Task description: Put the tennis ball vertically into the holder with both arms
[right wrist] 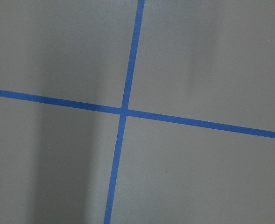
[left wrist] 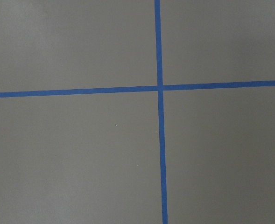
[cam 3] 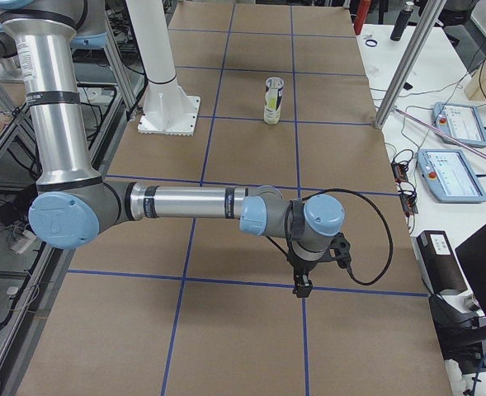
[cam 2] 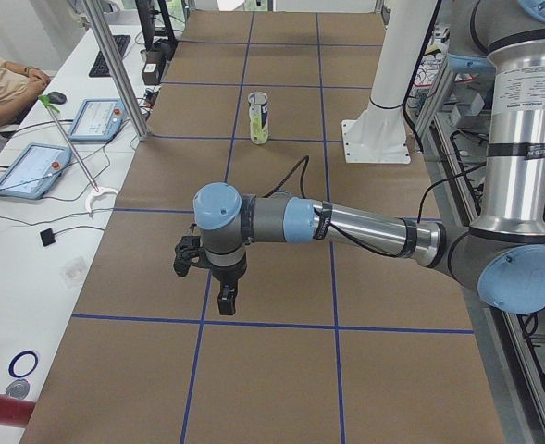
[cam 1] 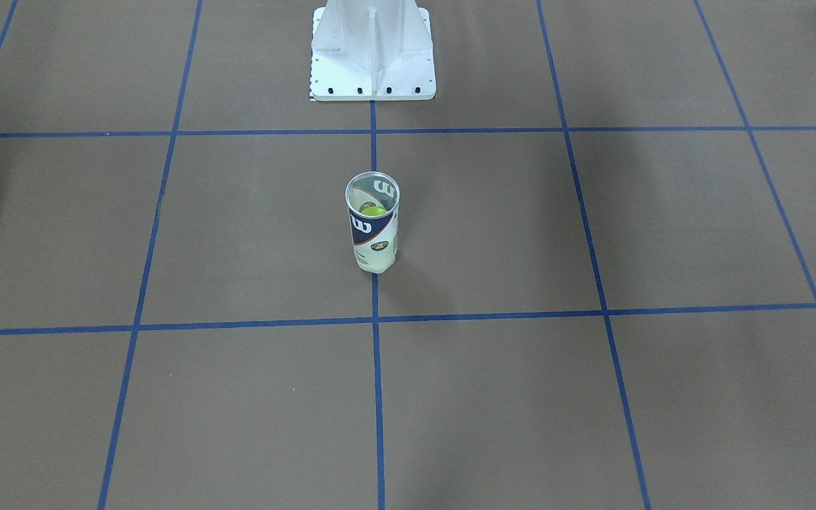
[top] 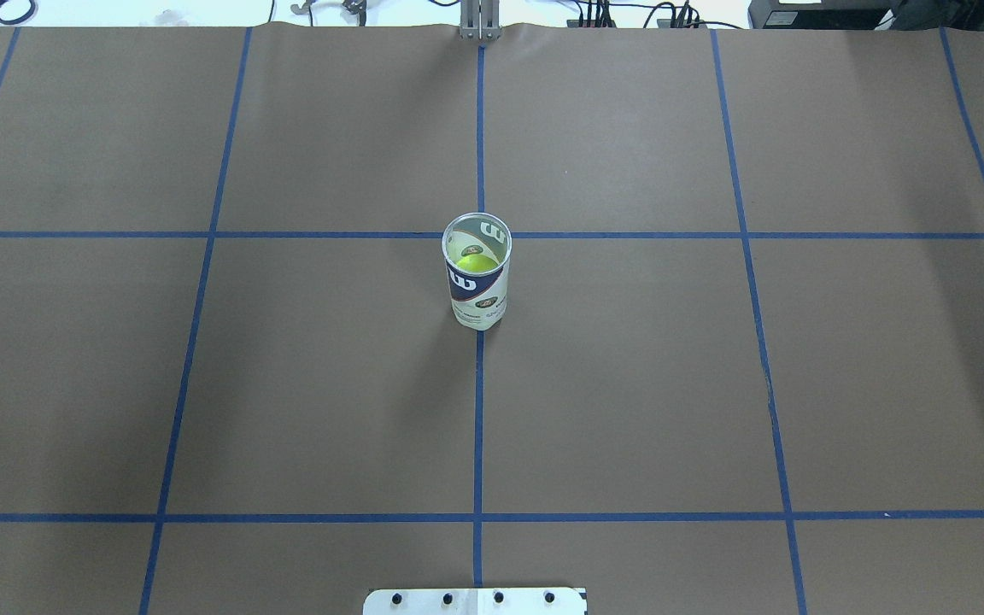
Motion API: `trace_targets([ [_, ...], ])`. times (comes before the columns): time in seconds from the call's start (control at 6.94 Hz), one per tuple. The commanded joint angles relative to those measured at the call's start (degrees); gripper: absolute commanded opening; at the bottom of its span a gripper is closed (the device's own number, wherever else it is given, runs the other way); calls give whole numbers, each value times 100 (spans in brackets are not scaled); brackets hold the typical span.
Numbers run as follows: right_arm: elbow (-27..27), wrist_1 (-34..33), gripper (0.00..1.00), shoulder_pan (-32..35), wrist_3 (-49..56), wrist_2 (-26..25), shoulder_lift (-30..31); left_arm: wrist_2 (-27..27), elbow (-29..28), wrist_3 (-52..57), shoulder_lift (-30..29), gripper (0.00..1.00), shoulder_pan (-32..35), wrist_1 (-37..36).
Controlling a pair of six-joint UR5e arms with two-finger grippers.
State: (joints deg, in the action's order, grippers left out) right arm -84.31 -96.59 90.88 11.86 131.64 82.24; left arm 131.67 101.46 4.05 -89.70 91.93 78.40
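Observation:
The holder, a clear can with a white and navy label, stands upright at the table's centre. It also shows in the front-facing view, the left view and the right view. The tennis ball lies inside it, seen through the open mouth, and shows in the front-facing view. My left gripper hangs over the table far from the can, near the table's left end. My right gripper hangs near the right end. I cannot tell whether either is open or shut. Both wrist views show only paper and tape.
The white pedestal base stands behind the can. Brown paper with blue tape grid lines covers the table. Tablets and cables lie on the side bench; an operator's arm shows at the left view's edge. Aluminium posts stand beside the table.

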Motion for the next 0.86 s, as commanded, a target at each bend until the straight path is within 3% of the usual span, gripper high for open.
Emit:
trace_targets([
  [0.0, 2, 0, 99, 0, -25, -7, 20, -27, 22, 0, -3, 100, 0, 26],
  [0.72, 3, 0, 99, -9, -114, -33, 20, -27, -4, -9, 67, 99, 0, 413],
])
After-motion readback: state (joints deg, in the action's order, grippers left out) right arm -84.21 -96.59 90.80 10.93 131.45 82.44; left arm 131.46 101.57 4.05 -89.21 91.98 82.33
